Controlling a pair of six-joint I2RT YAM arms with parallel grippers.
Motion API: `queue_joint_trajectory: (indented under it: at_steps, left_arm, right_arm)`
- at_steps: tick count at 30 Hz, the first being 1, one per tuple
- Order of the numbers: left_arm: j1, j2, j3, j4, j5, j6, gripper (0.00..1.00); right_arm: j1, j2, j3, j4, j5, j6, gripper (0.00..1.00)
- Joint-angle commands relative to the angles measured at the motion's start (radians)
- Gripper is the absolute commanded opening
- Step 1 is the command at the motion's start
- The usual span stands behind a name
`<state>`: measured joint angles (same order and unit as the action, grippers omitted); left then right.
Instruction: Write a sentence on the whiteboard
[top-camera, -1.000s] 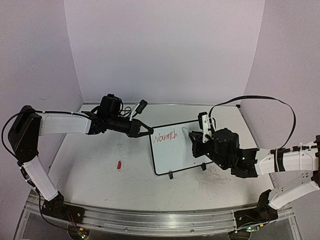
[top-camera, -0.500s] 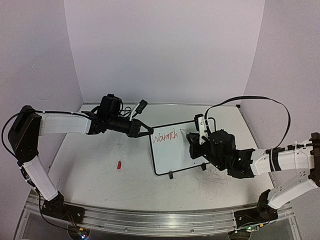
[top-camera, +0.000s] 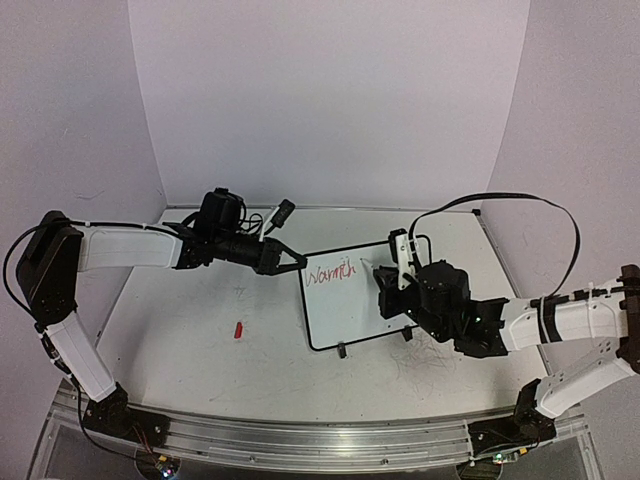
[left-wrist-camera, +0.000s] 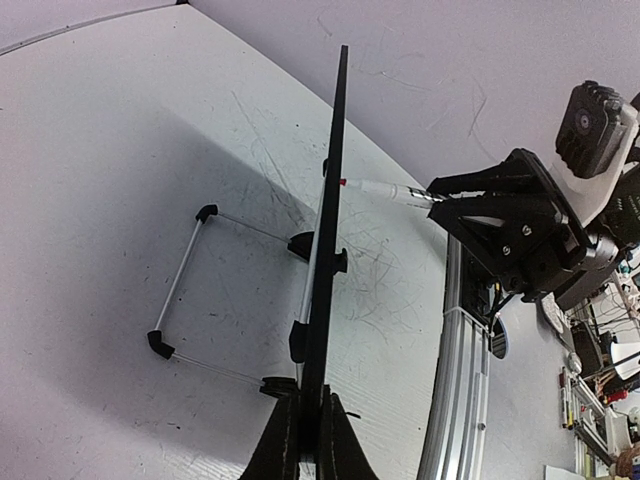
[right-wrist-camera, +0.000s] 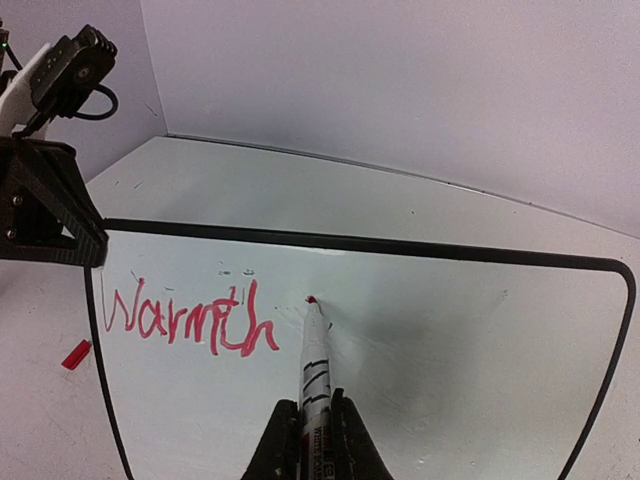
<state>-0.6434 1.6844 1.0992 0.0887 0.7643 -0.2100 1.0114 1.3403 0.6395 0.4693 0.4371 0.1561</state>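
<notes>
The whiteboard (top-camera: 350, 300) stands tilted on its clip feet mid-table. It bears one red word, "Warmth" (top-camera: 331, 272), also seen in the right wrist view (right-wrist-camera: 190, 318). My left gripper (top-camera: 292, 263) is shut on the board's left edge, seen edge-on in the left wrist view (left-wrist-camera: 330, 220). My right gripper (top-camera: 392, 285) is shut on a white marker with a red tip (right-wrist-camera: 315, 350). The tip touches the whiteboard (right-wrist-camera: 450, 330) just right of the word. The marker also shows in the left wrist view (left-wrist-camera: 385, 190).
A small red marker cap (top-camera: 238, 329) lies on the table left of the board, also in the right wrist view (right-wrist-camera: 75, 354). The board's wire stand (left-wrist-camera: 190, 290) sits behind it. The aluminium rail (top-camera: 300, 435) runs along the near edge.
My right gripper with the marker moved slightly left across the board over the second, then stayed put. The left arm and the board have not moved.
</notes>
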Motion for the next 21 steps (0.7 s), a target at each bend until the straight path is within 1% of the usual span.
queue_joint_trajectory:
  at_steps: [1,7,14,21]
  left_arm:
    - [0.002,-0.049,0.007,0.025,0.018,-0.008,0.0]
    - [0.002,-0.048,0.008,0.026,0.018,-0.008,0.0]
    - [0.002,-0.047,0.009,0.026,0.02,-0.008,0.0]
    - [0.002,-0.048,0.009,0.026,0.022,-0.008,0.0]
  right_arm:
    - [0.0,-0.022,0.009,-0.031,0.036,0.013,0.0]
    - [0.0,-0.072,-0.015,-0.014,-0.028,0.015,0.0]
    - [0.0,-0.034,-0.005,-0.012,-0.043,0.017,0.0]
    - [0.0,-0.008,0.007,-0.011,-0.024,0.011,0.0]
